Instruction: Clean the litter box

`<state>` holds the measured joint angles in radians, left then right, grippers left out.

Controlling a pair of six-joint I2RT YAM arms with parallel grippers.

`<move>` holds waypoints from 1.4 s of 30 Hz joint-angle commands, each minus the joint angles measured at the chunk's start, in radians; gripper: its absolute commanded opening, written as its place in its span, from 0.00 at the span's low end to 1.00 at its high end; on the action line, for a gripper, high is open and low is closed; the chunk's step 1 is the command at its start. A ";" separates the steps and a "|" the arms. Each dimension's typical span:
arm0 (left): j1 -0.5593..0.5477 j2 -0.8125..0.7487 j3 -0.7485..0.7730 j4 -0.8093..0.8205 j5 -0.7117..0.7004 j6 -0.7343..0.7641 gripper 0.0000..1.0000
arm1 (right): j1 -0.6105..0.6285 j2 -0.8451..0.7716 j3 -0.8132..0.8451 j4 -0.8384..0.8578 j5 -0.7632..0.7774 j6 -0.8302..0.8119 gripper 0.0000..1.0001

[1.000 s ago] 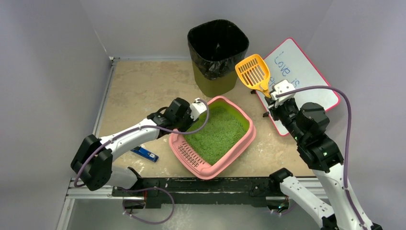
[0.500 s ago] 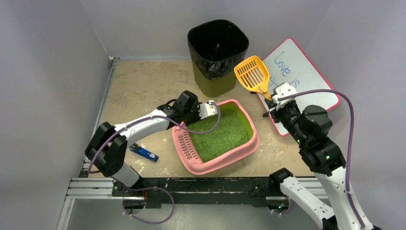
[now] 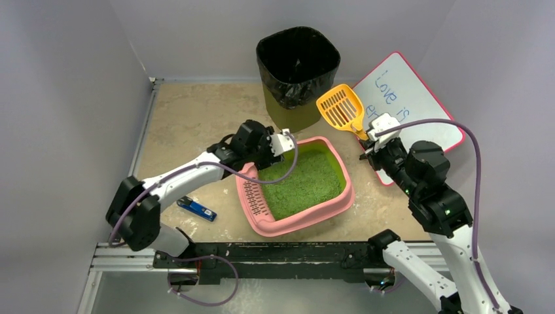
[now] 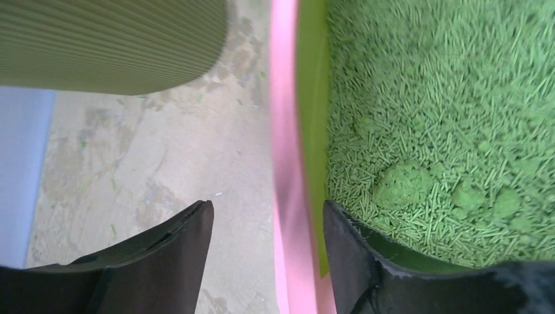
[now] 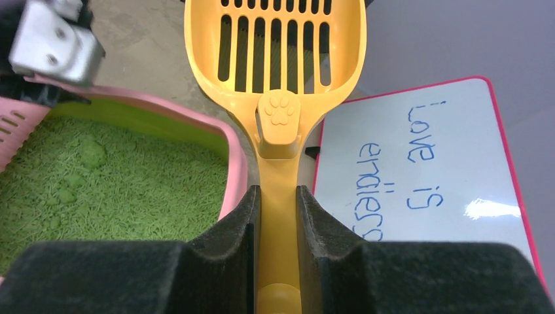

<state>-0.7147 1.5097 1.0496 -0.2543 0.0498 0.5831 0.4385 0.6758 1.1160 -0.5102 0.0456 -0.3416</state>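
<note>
- Top external view: the pink litter box (image 3: 298,226) sits mid-table (image 3: 196,118), just in front of the olive bin (image 3: 298,62), with its slotted lip toward the left arm.
- Left wrist view: the left pincer (image 4: 267,209) stands open astride the box's far rim, gripping nothing. One finger is outside over the table, the other inside over the green litter (image 4: 445,118), close to some clumps (image 4: 402,183).
- Right wrist view: the right pincer (image 5: 278,196) is clamped on the handle of a yellow slotted scoop (image 5: 278,59), held up between the bin and a whiteboard (image 5: 425,170).
</note>
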 commanded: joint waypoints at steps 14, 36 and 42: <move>0.001 -0.437 -0.149 -0.006 -0.396 -0.857 0.74 | 0.005 0.175 0.199 -0.266 -0.205 -0.179 0.00; 0.001 -0.868 -0.342 -0.147 -0.663 -1.106 0.80 | 0.197 0.425 0.228 -0.466 -0.087 -0.529 0.00; 0.000 -0.837 -0.325 -0.174 -0.630 -1.109 0.77 | 0.208 0.566 0.260 -0.501 -0.048 -0.556 0.00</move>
<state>-0.7147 0.6502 0.7067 -0.4362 -0.5907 -0.5377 0.6468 1.1816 1.3300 -0.9810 -0.0673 -0.8581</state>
